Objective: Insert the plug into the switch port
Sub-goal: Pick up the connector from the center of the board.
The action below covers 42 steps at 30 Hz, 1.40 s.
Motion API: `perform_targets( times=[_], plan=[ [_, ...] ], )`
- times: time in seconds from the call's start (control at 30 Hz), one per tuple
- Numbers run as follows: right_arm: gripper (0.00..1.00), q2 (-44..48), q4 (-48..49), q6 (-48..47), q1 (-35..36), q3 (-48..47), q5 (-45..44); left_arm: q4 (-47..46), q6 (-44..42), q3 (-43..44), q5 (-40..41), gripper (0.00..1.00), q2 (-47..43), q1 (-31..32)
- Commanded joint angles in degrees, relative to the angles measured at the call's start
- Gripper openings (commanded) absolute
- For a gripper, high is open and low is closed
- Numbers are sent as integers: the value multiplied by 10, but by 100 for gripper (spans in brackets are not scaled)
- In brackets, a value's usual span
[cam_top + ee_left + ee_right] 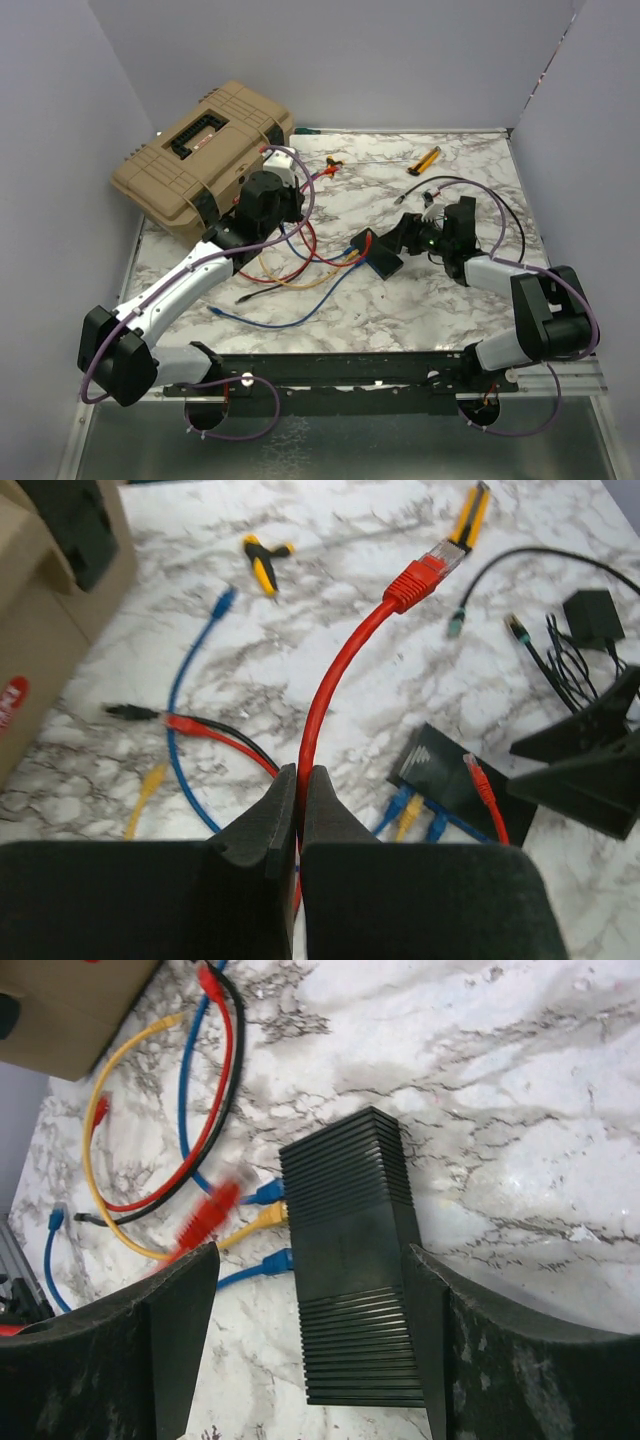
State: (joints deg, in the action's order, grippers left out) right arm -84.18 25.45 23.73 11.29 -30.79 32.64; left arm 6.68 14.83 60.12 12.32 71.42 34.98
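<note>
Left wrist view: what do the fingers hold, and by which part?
The left fingers pinch the red cable on its cord, well behind the plug.

Toolbox (200, 155) far left; switch (378, 255) centre; cables (300, 278) between.

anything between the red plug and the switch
Nothing lies between the red plug, held by the left gripper, and the switch. Blue and yellow plugs fill three ports, and a finger of the right gripper hangs beside them.
</note>
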Motion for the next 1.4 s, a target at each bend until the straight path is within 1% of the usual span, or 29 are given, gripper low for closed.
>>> perform_targets(
  times=[0.0, 0.2, 0.37, 0.6, 0.77, 0.87, 0.97, 1.37],
  plan=[
    [76, 14, 62, 7, 0, 16, 40, -19, 41, -36, -122, 0, 6, 0],
    [75, 31, 109, 11, 0, 34, 73, -38, 63, -86, -170, 0, 2, 1],
    [75, 51, 177, 17, 0, 56, 113, -64, 74, -129, -204, 0, -4, 2],
    [74, 58, 292, 41, 0, 86, 181, -153, 65, -185, -230, 0, -18, 18],
    [73, 54, 372, 60, 0, 105, 216, -238, 55, -229, -261, 0, -20, 35],
    [73, 60, 383, 52, 0, 112, 222, -275, 38, -249, -266, 0, -20, 46],
    [73, 61, 396, 47, 0, 116, 226, -293, 27, -259, -277, 0, -19, 51],
    [71, 56, 379, 65, 0, 98, 236, -308, 27, -269, -282, 0, -14, 64]
  ],
)
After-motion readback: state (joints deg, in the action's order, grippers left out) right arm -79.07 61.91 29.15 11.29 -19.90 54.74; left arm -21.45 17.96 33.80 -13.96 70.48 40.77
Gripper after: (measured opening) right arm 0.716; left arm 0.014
